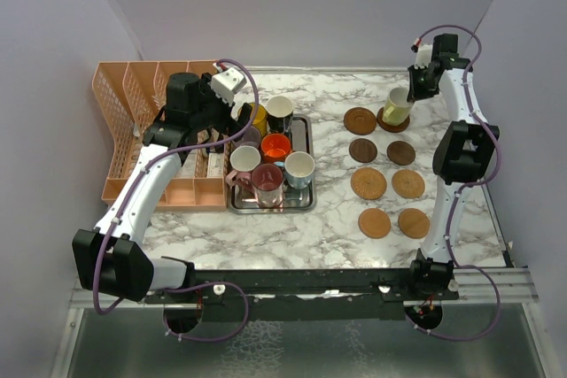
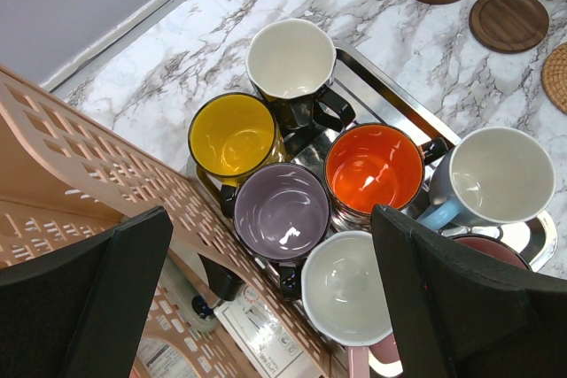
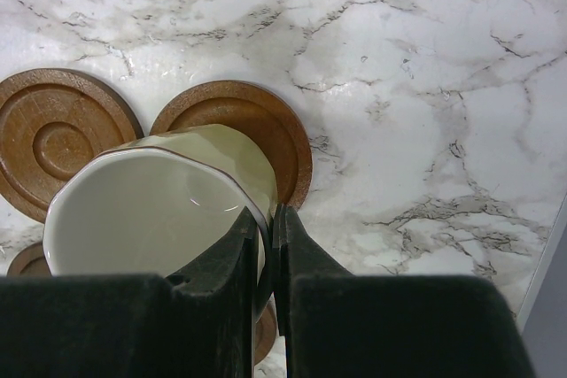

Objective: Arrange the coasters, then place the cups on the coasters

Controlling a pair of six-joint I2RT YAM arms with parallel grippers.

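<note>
Several brown coasters lie in two rows on the right of the marble table. My right gripper is shut on the rim of the cream cup, one finger inside and one outside. The cup leans over the back right coaster; whether its base touches is hidden. Other cups stand packed on the steel tray: yellow, black, purple, orange, light blue and pink-white. My left gripper hovers open above them, holding nothing.
A peach mesh desk organizer stands against the left side of the tray, close to my left fingers. Lilac walls close in the back and both sides. A maroon cup sits at the tray's front.
</note>
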